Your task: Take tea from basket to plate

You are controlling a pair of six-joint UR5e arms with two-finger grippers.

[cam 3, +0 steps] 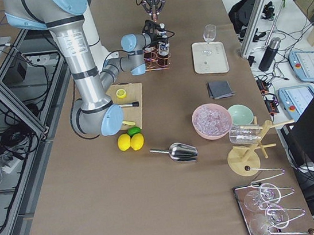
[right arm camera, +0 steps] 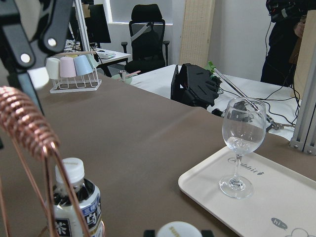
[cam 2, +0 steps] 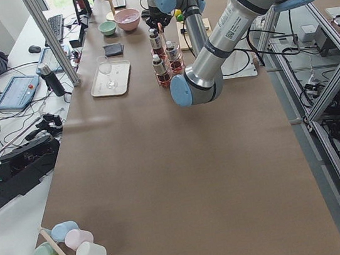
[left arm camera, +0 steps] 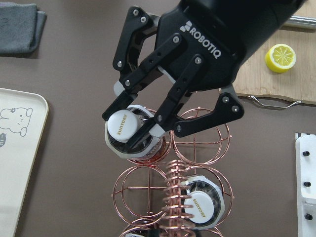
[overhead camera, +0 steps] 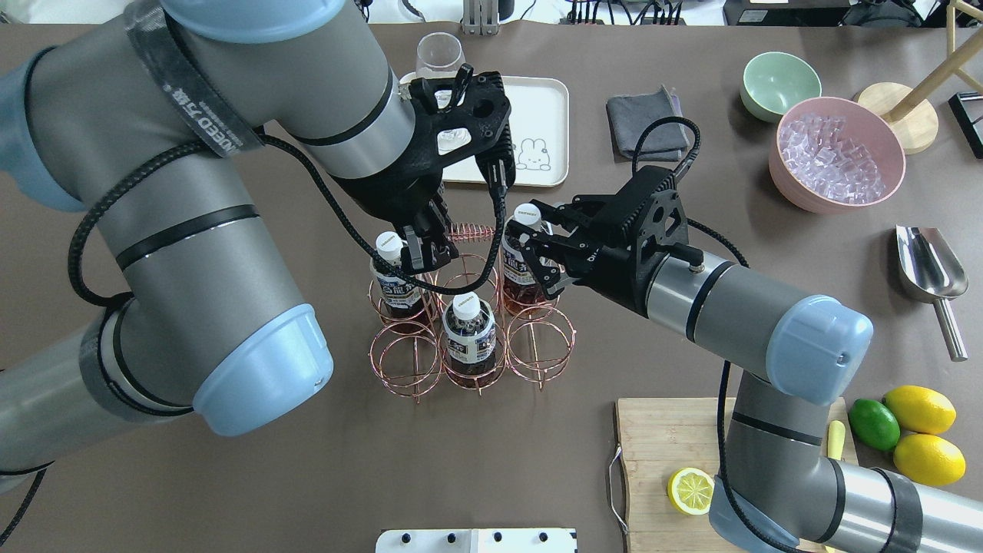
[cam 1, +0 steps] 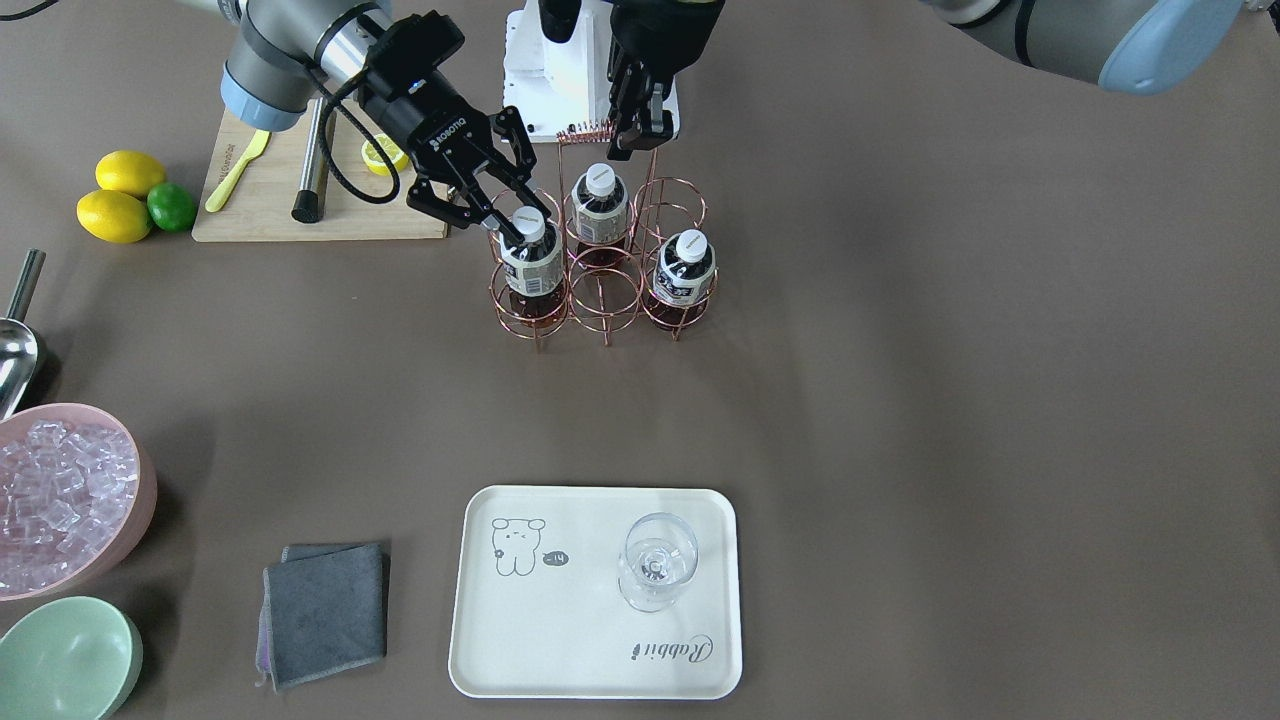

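The copper wire basket [cam 1: 605, 300] holds three tea bottles with white caps. My right gripper [cam 1: 520, 222] is shut on the neck of the bottle [cam 1: 530, 262] in the far corner cell on my right. That bottle stands in its ring. In the left wrist view its fingers [left arm camera: 150, 132] flank the cap [left arm camera: 123, 123]. My left gripper [cam 1: 632, 145] is shut on one end of the basket's coiled handle [overhead camera: 465, 230]. The cream plate [cam 1: 560, 640] lies beyond the basket at the far table edge.
A clear stemmed glass [cam 1: 655, 560] stands on the plate. A grey cloth [cam 1: 325, 610], a mint bowl [cam 1: 65, 660] and a pink bowl of ice [cam 1: 65, 500] lie on my right. A cutting board [cam 1: 320, 200], lemons and a lime [cam 1: 171, 208] are near my right arm.
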